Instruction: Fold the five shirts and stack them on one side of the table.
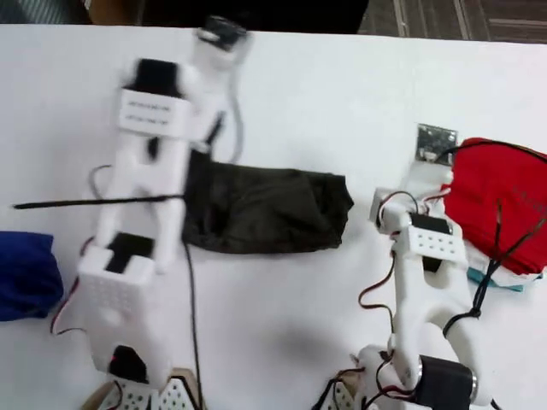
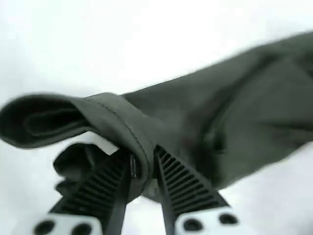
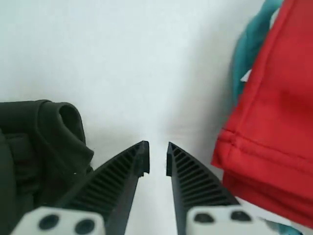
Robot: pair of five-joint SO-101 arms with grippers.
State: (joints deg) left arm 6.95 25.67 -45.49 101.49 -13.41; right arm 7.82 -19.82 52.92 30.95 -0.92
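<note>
Dark green shirt (image 1: 265, 209) lies mid-frame on the table (image 1: 342, 94), its left end pinched by the left gripper (image 2: 143, 166). The right gripper (image 3: 157, 156), empty with jaws slightly parted, sits between it and the red shirt (image 1: 500, 201) at right; blue shirt (image 1: 26, 273) far left.

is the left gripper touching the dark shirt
Touching. The left wrist view shows the left gripper shut on a fold of the dark shirt.

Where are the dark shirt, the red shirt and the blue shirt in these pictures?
dark shirt (image 1: 265, 212), high view, middle of the folded cloth
red shirt (image 1: 500, 201), high view, middle of its top face
blue shirt (image 1: 26, 275), high view, middle of the visible part
</note>
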